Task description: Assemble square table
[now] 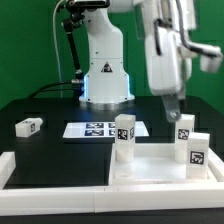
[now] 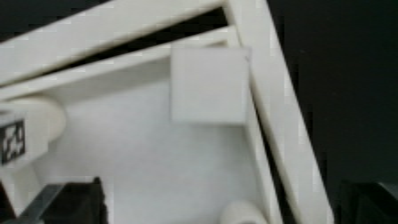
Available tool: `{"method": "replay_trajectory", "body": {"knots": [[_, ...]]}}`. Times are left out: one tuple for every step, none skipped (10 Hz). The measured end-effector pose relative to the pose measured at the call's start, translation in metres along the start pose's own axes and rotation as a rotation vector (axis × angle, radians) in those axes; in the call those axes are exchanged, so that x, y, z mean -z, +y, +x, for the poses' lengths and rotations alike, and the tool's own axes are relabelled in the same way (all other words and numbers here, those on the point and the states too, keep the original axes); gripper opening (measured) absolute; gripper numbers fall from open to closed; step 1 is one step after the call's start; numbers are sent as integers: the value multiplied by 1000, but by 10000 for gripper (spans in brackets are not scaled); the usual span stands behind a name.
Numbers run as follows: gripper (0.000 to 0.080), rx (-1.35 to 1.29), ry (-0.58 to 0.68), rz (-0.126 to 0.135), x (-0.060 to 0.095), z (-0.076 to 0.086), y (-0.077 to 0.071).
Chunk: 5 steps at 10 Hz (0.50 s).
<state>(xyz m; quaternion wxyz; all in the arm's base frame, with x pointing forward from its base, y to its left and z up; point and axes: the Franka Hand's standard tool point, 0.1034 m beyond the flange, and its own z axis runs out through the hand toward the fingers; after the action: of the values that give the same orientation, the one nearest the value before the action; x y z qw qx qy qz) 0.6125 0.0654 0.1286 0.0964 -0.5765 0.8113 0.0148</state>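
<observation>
Nearest: square table slab (image 1: 150, 165) at lower right of frame, three legs (image 1: 124, 137) upright on it. Fourth leg (image 1: 28, 126) lay loose at far left. Gripper (image 1: 173, 108) hung above slab, jaws wide, empty. Approx. three done, one left.

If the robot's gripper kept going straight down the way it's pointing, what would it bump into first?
Probably the square table top. The open gripper points down over it, between upright legs. The wrist view shows white slab below, though exact depth is unclear.
</observation>
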Motion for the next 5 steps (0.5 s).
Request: {"method": "replay_trajectory", "body": {"knots": [[649, -1, 4, -1, -2, 2, -1], [649, 1, 6, -4, -4, 2, 0], [649, 1, 6, -4, -4, 2, 1], [649, 1, 6, -4, -4, 2, 1], [649, 1, 7, -5, -4, 2, 1]]}}
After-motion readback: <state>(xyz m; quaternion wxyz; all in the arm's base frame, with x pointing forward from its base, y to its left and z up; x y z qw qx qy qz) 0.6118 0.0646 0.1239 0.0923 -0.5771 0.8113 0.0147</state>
